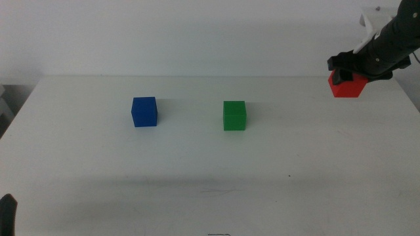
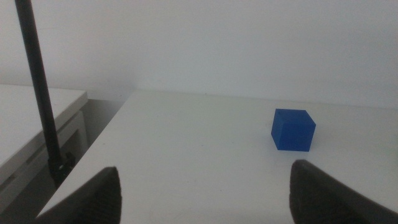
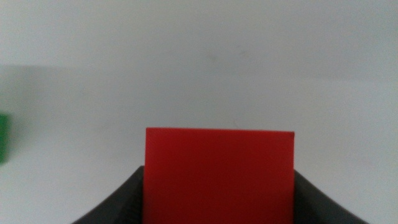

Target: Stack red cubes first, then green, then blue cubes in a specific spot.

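Observation:
My right gripper [image 1: 344, 75] is at the table's far right and is shut on the red cube [image 1: 348, 86], which fills the space between its jaws in the right wrist view [image 3: 219, 174]. The green cube [image 1: 234, 115] sits on the white tabletop near the middle; a sliver of it shows in the right wrist view [image 3: 4, 137]. The blue cube [image 1: 144, 111] sits left of it and also shows in the left wrist view [image 2: 293, 130]. My left gripper [image 2: 205, 190] is open and empty, raised at the table's front left corner [image 1: 6, 210].
The white table [image 1: 210, 170] ends at a left edge with a grey side surface and a dark pole [image 2: 40, 93] beyond it. A plain white wall stands behind the table.

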Controlling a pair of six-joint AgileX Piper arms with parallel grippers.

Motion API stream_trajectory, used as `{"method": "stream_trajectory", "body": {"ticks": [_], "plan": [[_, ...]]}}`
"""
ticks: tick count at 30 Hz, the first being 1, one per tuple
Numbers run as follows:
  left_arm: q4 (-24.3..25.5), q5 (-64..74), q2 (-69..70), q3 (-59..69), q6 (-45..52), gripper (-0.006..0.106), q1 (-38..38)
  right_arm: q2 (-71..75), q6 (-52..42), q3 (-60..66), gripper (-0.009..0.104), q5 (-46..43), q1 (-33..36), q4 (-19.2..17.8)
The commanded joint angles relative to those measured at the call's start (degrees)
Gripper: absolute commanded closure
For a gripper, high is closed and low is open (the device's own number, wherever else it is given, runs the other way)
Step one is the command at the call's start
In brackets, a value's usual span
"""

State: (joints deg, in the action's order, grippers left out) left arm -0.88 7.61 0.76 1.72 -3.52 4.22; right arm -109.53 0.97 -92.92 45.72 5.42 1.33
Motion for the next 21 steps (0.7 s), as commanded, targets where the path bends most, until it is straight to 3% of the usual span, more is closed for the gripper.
{"method": "stream_trajectory", "body": {"ticks": [1, 5, 9, 12, 21], "plan": [[-0.3, -5.0, 1.1, -0.2, -0.7, 0.009, -0.1, 8.1, 4.1, 2.9, 0.096, -2.2, 2.3, -2.6], [-0.3, -5.0, 1.1, -0.2, -0.7, 0.009, -0.1, 14.5, 14.0, 9.3, 0.096, -0.2, 8.2, -7.6], [-0.3, -5.0, 1.1, -0.2, -0.7, 0.009, -0.1, 16.2, 27.3, 9.4, 0.096, 4.6, 16.5, -15.3], [-0.3, -5.0, 1.1, -0.2, -0.7, 0.009, -0.1, 15.7, 34.7, 9.2, 0.096, 6.9, 22.8, -19.0], [-0.3, -5.0, 1.1, -0.2, -0.7, 0.009, -0.1, 10.3, 47.8, 8.8, 0.096, 4.2, 35.9, -20.1]]}}
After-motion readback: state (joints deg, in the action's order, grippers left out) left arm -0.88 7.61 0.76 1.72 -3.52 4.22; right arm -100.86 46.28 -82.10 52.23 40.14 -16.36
